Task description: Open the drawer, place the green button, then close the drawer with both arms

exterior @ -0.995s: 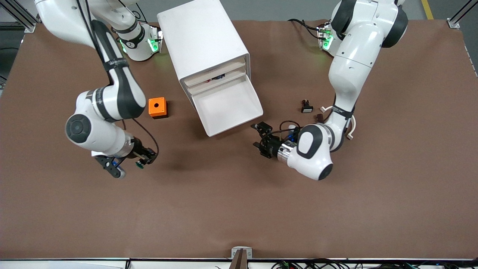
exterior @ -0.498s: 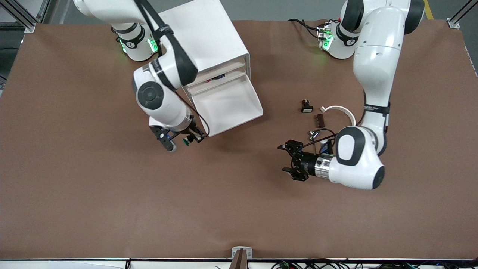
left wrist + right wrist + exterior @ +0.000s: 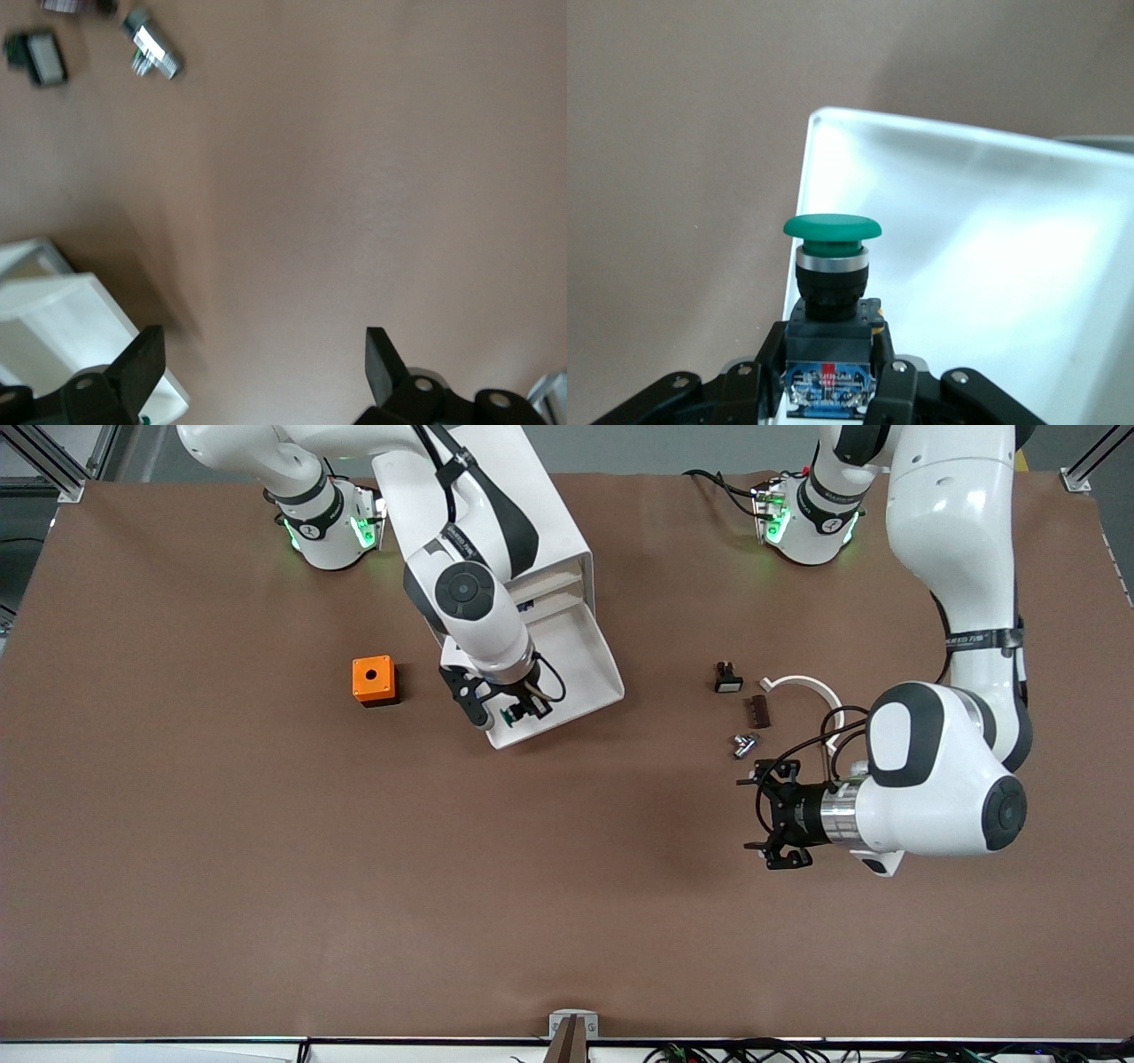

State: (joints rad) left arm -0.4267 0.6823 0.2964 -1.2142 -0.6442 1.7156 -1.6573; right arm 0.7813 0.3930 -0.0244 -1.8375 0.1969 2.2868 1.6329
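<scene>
Two arms work over a brown bench (image 3: pixel 266 886). At the centre left of the front view an orange cube (image 3: pixel 373 679) sits alone. Just right of it, the right gripper (image 3: pixel 507 710) hangs over the front corner of the open drawer (image 3: pixel 576 664), its jaws closed on the button (image 3: pixel 511 716); the right wrist view shows the green cap (image 3: pixel 833 228) above the black body, clamped from both sides, with the white tray floor underneath. The drawer is pulled out of the white cabinet (image 3: pixel 478 505) at the top centre. Further right, a black switch (image 3: pixel 727 678), a small brown piece (image 3: pixel 758 710), a white curved strip (image 3: pixel 811 686) and a small metal part (image 3: pixel 742 743) lie close together on the bench. At the right of the frame the left gripper (image 3: pixel 769 820) hovers over bare bench, jaws spread wide and holding nothing.
</scene>
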